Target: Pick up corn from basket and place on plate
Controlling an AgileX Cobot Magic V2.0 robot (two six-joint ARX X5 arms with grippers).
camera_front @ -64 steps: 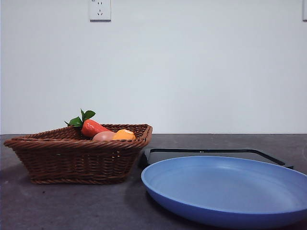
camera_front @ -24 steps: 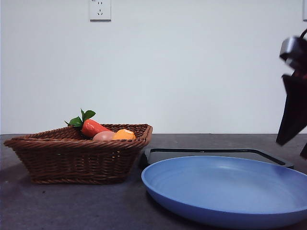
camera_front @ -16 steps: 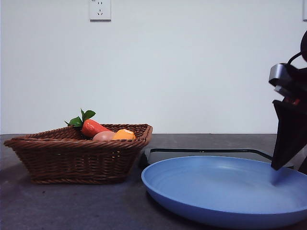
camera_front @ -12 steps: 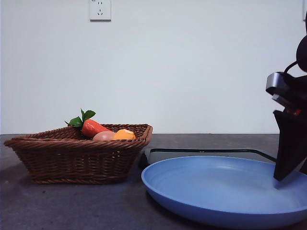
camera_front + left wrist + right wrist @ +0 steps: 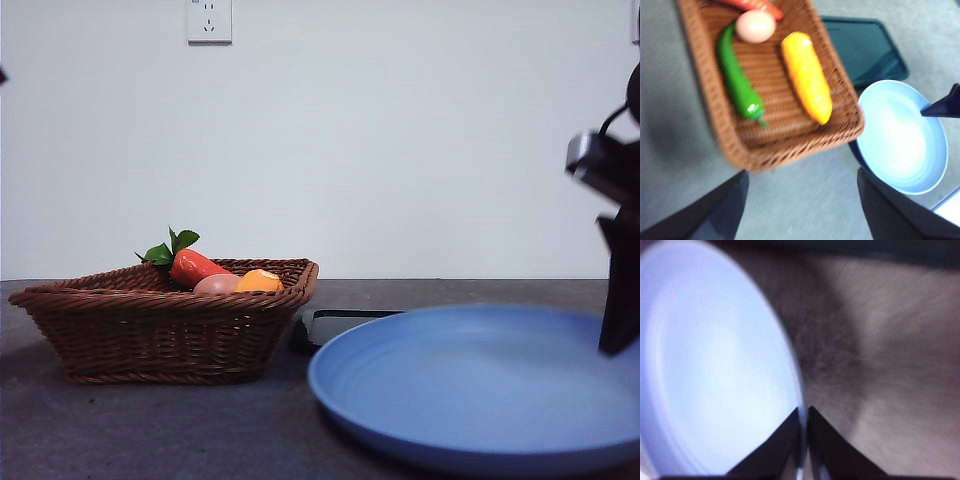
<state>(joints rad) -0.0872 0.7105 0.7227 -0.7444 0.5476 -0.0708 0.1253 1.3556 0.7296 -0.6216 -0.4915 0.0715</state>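
1. The right tool (image 5: 803, 427) pinches the rim of the plate (image 5: 470, 390), whose far side tilts up off the table (image 5: 150, 430).
2. The left tool (image 5: 800, 210) hangs spread above the basket (image 5: 150, 335).
3. The corn (image 5: 806, 76) lies in the basket beside a green pepper (image 5: 737, 80).
4. A black tray (image 5: 345, 322) sits behind the plate.

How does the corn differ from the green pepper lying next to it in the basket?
The corn is orange-yellow; the green pepper is glossy dark green. The corn is thick and nearly straight with blunt ends, while the pepper is thinner and slightly curved. In the left wrist view the corn lies on the side of the basket nearer the blue plate, the pepper on the farther side. Both are long, lie flat side by side, and are not held by any gripper.
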